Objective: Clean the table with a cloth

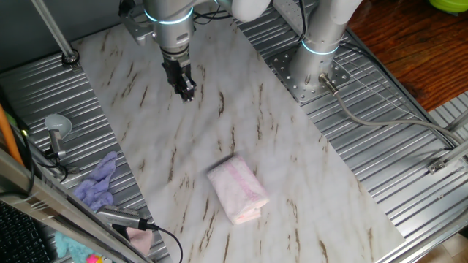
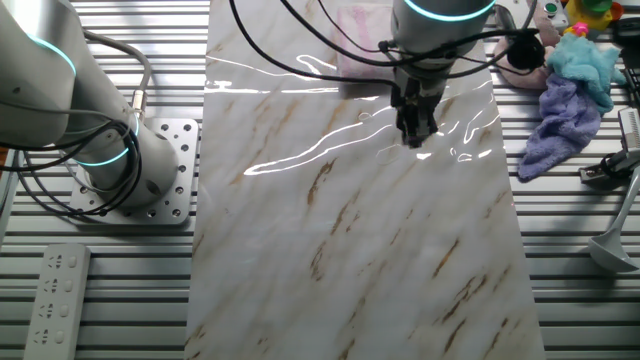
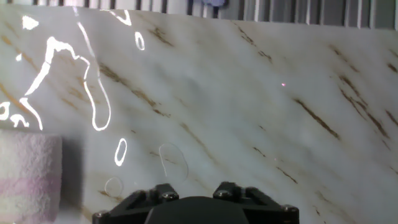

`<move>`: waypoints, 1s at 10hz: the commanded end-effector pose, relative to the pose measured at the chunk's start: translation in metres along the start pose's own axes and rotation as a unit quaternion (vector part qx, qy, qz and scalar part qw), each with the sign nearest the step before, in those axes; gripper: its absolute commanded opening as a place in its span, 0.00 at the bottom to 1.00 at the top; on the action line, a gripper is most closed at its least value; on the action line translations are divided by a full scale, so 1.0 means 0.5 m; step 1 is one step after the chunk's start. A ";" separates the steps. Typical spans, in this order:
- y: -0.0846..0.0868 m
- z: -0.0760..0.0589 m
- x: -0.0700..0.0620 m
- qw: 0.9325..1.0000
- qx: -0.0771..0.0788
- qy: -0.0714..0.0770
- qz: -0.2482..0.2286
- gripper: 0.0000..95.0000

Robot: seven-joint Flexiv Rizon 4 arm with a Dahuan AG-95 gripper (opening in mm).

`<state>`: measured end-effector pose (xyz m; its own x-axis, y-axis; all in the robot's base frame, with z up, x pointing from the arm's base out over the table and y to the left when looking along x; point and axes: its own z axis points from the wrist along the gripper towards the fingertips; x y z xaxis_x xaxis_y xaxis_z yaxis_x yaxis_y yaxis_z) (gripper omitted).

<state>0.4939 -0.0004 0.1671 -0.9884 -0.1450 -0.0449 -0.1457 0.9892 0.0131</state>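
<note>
The pale pink cloth [image 1: 238, 190] lies folded on the white marble-patterned table [image 1: 292, 168], toward its near end. My gripper [image 1: 187, 90] hangs above the far part of the sheet, well apart from the cloth, with its black fingers about half open and holding nothing. In the other fixed view the gripper [image 2: 414, 132] is well above the table [image 2: 350, 260], and the cloth [image 2: 358, 30] is partly hidden behind the arm. In the hand view the cloth [image 3: 28, 171] is at the lower left of the table [image 3: 249, 106]. The gripper's two black fingers show there too.
A lavender rag [image 1: 99, 183] and teal fabric [image 2: 585, 60] lie on the ribbed metal beside the sheet. A second arm's base [image 1: 318, 55] stands bolted at the sheet's other side. A power strip and a ladle lie on the ribbed surface.
</note>
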 end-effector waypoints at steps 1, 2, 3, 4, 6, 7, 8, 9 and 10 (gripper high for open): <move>0.000 0.003 0.007 1.000 0.003 0.001 -0.020 0.00; 0.000 0.005 0.012 1.000 0.003 0.001 -0.022 0.00; 0.001 0.007 0.016 0.999 0.002 0.000 -0.032 0.00; 0.001 0.009 0.022 0.999 0.003 0.000 -0.043 0.00; 0.002 0.010 0.025 0.999 0.005 0.001 -0.046 0.00; 0.002 0.010 0.026 0.999 0.005 0.001 -0.035 0.00; 0.002 0.011 0.026 0.999 0.005 0.001 -0.031 0.00; 0.002 0.011 0.026 0.999 0.005 0.002 -0.034 0.00; 0.002 0.011 0.027 0.999 0.005 0.002 -0.054 0.00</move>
<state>0.4805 -0.0015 0.1604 -0.9770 -0.2090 -0.0423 -0.2093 0.9779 0.0018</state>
